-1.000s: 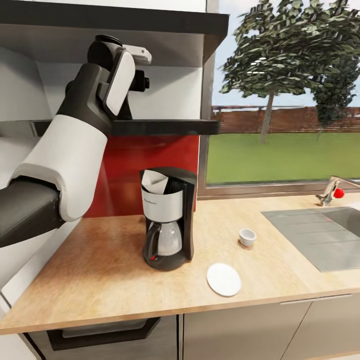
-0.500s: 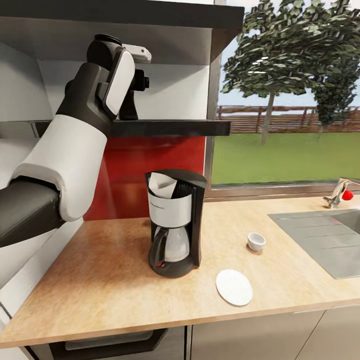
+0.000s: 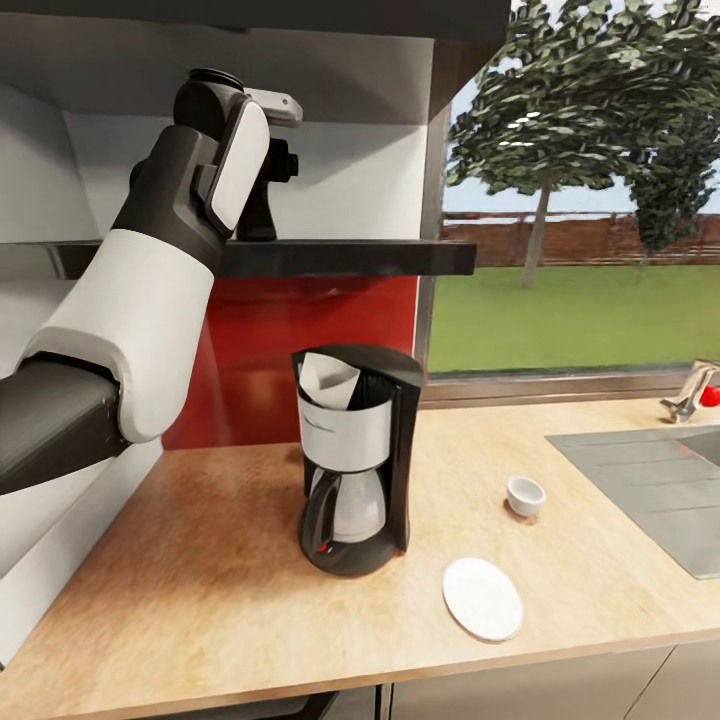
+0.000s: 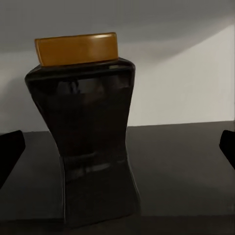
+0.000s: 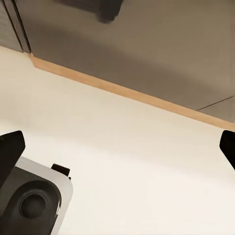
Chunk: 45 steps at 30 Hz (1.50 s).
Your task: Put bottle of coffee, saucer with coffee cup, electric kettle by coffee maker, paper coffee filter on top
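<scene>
In the head view the left arm [image 3: 150,290] rises from the lower left corner and reaches up to the dark kitchen shelf [image 3: 330,258], its wrist lying at shelf level against the white back wall. Through the left wrist view, the left gripper [image 4: 117,149] has its jaws spread wide, one dark fingertip [image 4: 10,154] at each edge of the picture, and the bottle of coffee [image 4: 88,132] stands upright on the shelf between them, touched by neither; it is a dark, waisted jar with an amber lid [image 4: 77,48]. Below the shelf, a red backsplash [image 3: 290,350] meets the wooden countertop [image 3: 200,590]. The coffee maker [image 3: 355,455] stands on the countertop with a white paper coffee filter [image 3: 328,380] set in its top and a glass carafe in its base. To its right, the small white coffee cup [image 3: 525,494] sits upright on the bare countertop, and the white saucer [image 3: 482,598] lies flat nearer the counter's front edge, apart from the cup and near the coffee maker. Farther right are a grey sink [image 3: 660,490] and a tap [image 3: 690,392] below the window. In the right wrist view, the right gripper [image 5: 117,147] is also spread open, holding nothing, over a pale floor beside cabinet fronts.
</scene>
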Available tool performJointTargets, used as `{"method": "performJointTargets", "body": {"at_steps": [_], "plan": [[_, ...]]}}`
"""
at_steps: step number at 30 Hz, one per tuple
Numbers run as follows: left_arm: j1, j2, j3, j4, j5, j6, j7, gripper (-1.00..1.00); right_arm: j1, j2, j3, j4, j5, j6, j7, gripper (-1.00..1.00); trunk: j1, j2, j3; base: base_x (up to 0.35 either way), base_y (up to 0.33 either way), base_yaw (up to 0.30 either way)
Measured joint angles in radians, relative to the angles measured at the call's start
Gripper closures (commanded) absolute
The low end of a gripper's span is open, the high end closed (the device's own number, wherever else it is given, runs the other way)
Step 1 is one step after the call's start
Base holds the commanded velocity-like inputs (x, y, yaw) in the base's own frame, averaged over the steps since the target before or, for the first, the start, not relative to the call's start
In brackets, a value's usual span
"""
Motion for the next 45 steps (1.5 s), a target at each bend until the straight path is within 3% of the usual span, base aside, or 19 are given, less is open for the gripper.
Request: {"method": "performJointTargets", "body": {"at_steps": [8,14,20,45], "plan": [[0.0,0.0,0.003,0.001,0.0,-0.001,0.003,-1.0,0.0,0.0,0.0,0.0,0.0,0.0,0.0,-1.0,0.0,0.0,0.0,0.024,0.0,0.0],[0.0,0.036,0.006,-0.001,-0.001,-0.002,0.003,-1.0,0.0,0.0,0.0,0.0,0.0,0.0,0.0,-1.0,0.0,0.0,0.0,0.002,0.0,0.0],[0.0,0.05,0.006,-0.002,0.0,-0.002,0.002,-1.0,0.0,-0.001,0.0,0.0,0.0,0.0,0.0,-1.0,0.0,0.0,0.0,0.016,0.0,0.0],[0.0,0.051,0.007,0.0,0.0,-0.002,0.002,-1.0,0.0,0.0,0.0,0.0,0.0,-0.002,0.0,-1.0,0.0,0.0,0.0,0.075,0.0,0.0]]}}
